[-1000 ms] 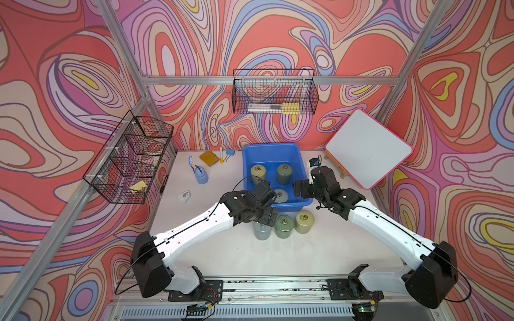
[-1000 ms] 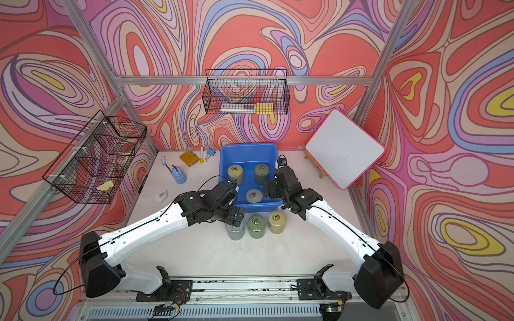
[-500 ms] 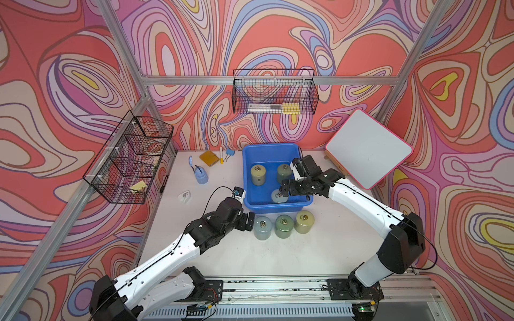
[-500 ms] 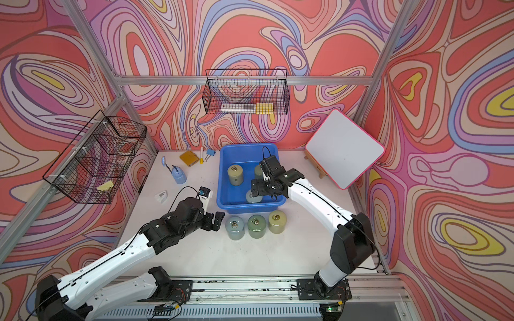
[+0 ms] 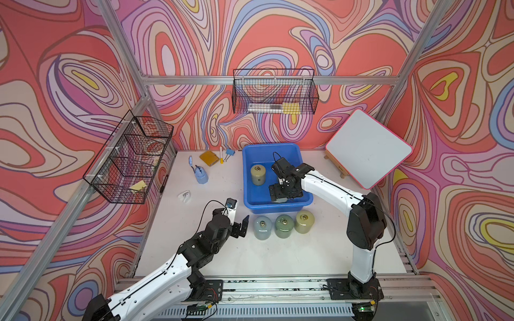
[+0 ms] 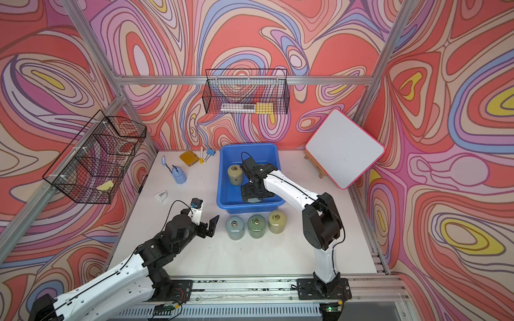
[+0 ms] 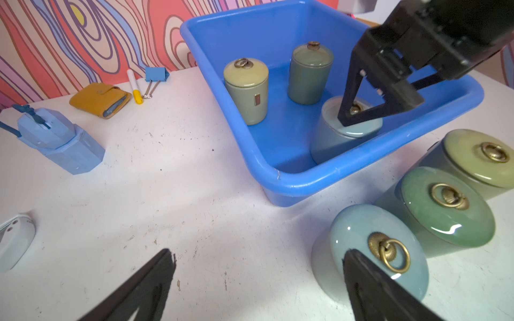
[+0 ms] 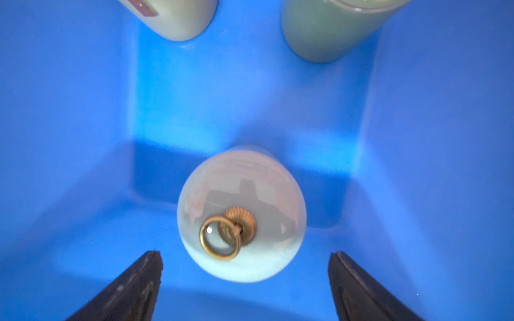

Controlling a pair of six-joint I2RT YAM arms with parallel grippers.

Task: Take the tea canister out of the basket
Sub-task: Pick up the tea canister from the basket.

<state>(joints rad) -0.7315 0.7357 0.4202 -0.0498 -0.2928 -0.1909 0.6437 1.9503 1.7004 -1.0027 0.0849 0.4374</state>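
Well, the white tabletop (image 5: 278, 255) took up most of the cell, scuffed and speckled. At its far right a whiteboard (image 5: 368, 148) leaned on a small wooden stand, which was mostly hidden behind it. Two black wire baskets (image 5: 274, 94) hung on the walls, and what lay in them was too small to name.

The blue basket (image 5: 278, 207) sat at the back middle, with the right arm reaching down into it. In both top views that arm covered the near part of the basket's inside. The tea canister (image 8: 242, 216), pale blue with a brass ring on its lid, showed there only as a sliver under the right gripper (image 8: 244, 254). The right wrist view showed it better, though a little blurred. It stood upright on the basket floor near the front wall, with the jaws spread to either side of the lid, clear of it and gripping nothing.

A yellowish canister (image 5: 258, 174) stood further back on the left. The green canister (image 7: 310, 73) beside it was hidden from above by the arm. A row of three canisters (image 5: 284, 225) stood in front of the basket.

The left gripper (image 7: 257, 255) hung well above bare tabletop just beside that row, its jaws wide apart and empty. Their bases were cut off in the wrist view.

Along the back lay a yellow wallet (image 5: 209, 159), a marker (image 5: 221, 155) and a binder clip (image 5: 229, 153). Nearer were a small blue object (image 5: 200, 175) and a white object (image 5: 185, 196); I could not identify either.
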